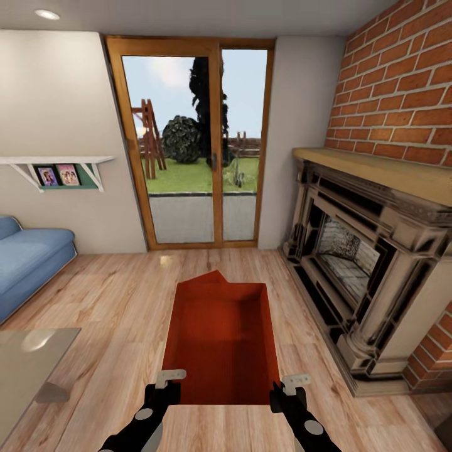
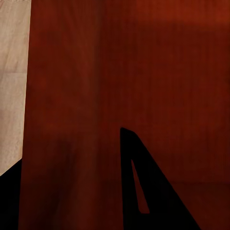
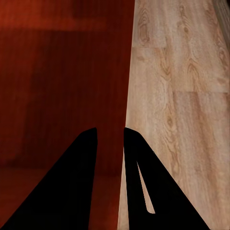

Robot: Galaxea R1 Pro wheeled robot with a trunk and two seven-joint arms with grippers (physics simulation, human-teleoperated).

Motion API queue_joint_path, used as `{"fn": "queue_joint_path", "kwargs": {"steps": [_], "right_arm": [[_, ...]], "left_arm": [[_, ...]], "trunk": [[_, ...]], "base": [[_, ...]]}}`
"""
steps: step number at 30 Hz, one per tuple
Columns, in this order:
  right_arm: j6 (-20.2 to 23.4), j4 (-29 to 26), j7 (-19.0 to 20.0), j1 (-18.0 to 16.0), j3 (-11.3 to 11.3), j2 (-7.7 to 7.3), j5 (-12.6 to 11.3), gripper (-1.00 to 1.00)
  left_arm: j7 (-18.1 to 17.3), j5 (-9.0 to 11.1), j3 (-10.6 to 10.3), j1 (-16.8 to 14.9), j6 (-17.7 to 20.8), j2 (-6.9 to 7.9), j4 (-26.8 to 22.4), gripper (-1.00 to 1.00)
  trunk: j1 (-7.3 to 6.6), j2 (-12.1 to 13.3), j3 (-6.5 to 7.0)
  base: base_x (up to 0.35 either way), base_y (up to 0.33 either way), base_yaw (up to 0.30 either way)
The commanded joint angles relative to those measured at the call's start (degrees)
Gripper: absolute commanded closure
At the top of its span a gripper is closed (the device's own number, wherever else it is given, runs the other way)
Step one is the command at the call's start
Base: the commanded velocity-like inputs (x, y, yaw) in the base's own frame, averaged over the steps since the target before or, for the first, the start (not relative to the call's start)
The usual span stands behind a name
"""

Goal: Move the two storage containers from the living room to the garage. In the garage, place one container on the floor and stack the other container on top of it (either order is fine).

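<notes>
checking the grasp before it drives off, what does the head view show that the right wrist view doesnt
Head view: the glass doors, brick fireplace, blue sofa, wall shelf, the whole open top of the storage container, and the left tool at its near left corner.

Right wrist view: a close look at the right tool, one finger inside the container's thin wall and one outside.

Both: the orange-red container, the right tool at its near right corner, and the wood plank floor.

Both arms are looking glossy black with grey round joint caps, the left gripper and right gripper sporting pale grey brackets and black tapered fingers.
</notes>
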Motion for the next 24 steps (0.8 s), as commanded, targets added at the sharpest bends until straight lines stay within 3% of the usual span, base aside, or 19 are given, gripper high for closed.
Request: {"fn": "queue_joint_path", "kwargs": {"steps": [1,24], "right_arm": [[-2.28,-0.34,0.84,-0.09,0.69,-0.08,-0.33,1.0],[-2.28,-0.34,0.89,-0.09,0.69,-0.1,-0.33,1.0]], "left_arm": [[2.56,0.07,0.29,-0.04,-0.25,0.02,0.22,1.0],[2.56,0.07,0.29,-0.04,-0.25,0.06,0.22,1.0]], "trunk": [[0.03,-0.12,-0.04],[0.03,-0.12,0.14]], "base": [[0.0,0.0,0.0],[0.0,0.0,0.0]]}}
